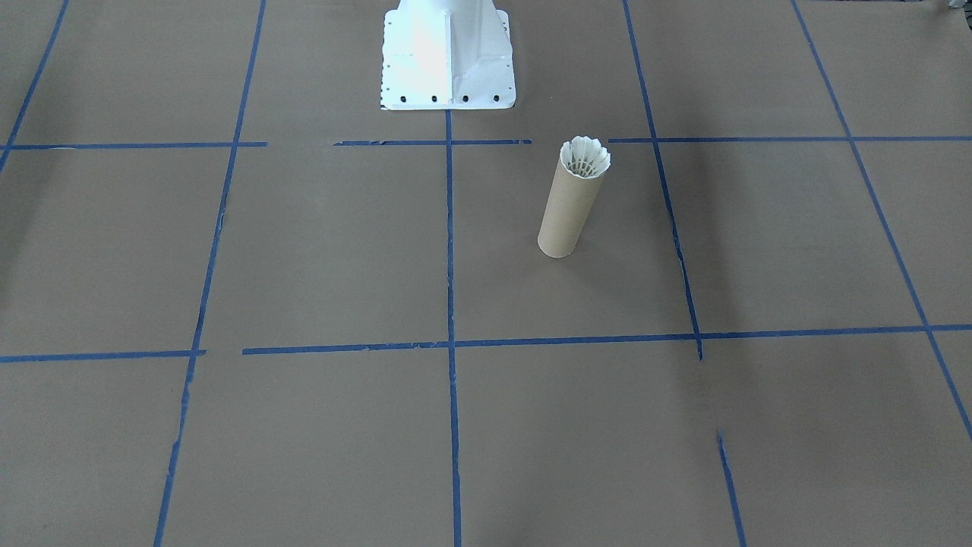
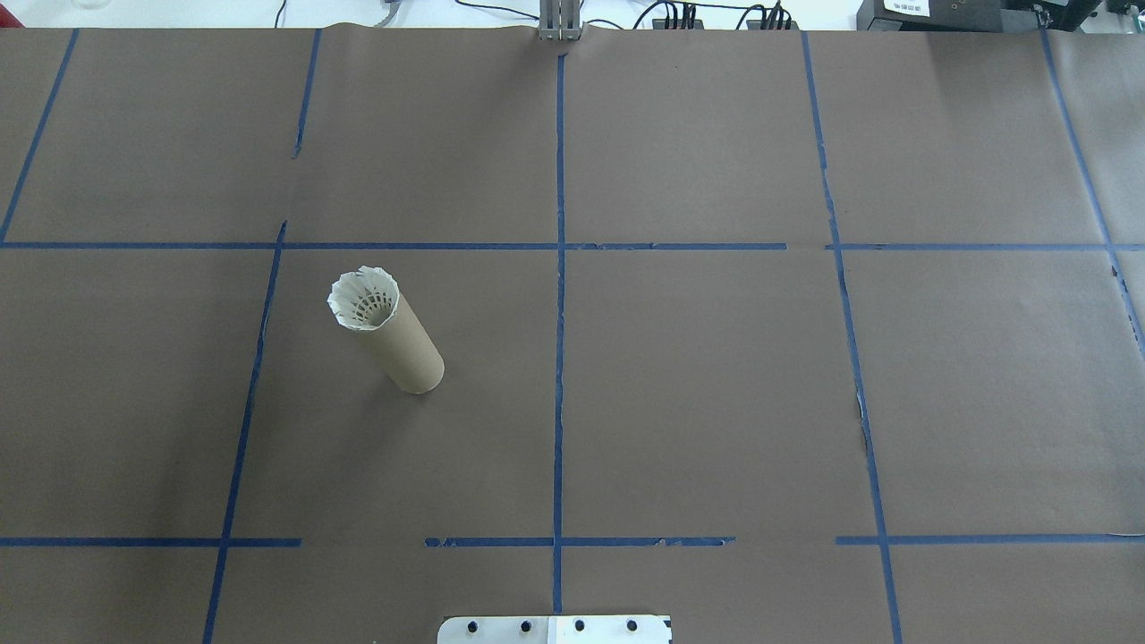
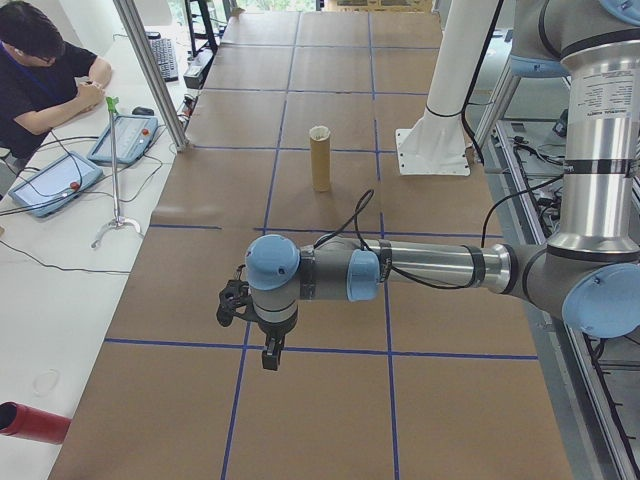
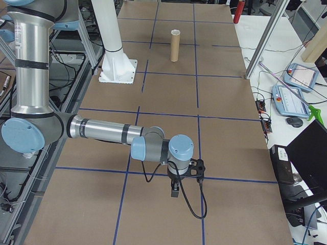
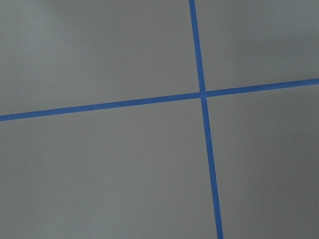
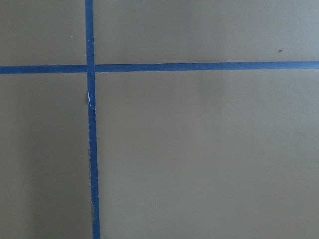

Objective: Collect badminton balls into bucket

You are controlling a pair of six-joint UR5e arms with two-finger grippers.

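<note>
The bucket [image 1: 566,213] [image 2: 410,347], a brown cardboard tube, stands upright on the paper-covered table. A white feather badminton ball [image 1: 585,158] [image 2: 363,298] sits in its open top, feathers flaring above the rim. The tube also shows far off in the side views [image 3: 319,160] [image 4: 175,46]. My left gripper [image 3: 269,357] hangs over the table's left end, far from the bucket. My right gripper [image 4: 174,192] hangs over the right end. Both show only in the side views, so I cannot tell whether they are open or shut. The wrist views show only brown paper and blue tape.
The white robot base [image 1: 446,57] [image 2: 555,629] stands at the table's robot side. A seated person [image 3: 40,70] with tablets [image 3: 50,183] is at a side desk. A red cylinder [image 3: 30,422] lies off the table's left end. Blue tape lines grid the paper.
</note>
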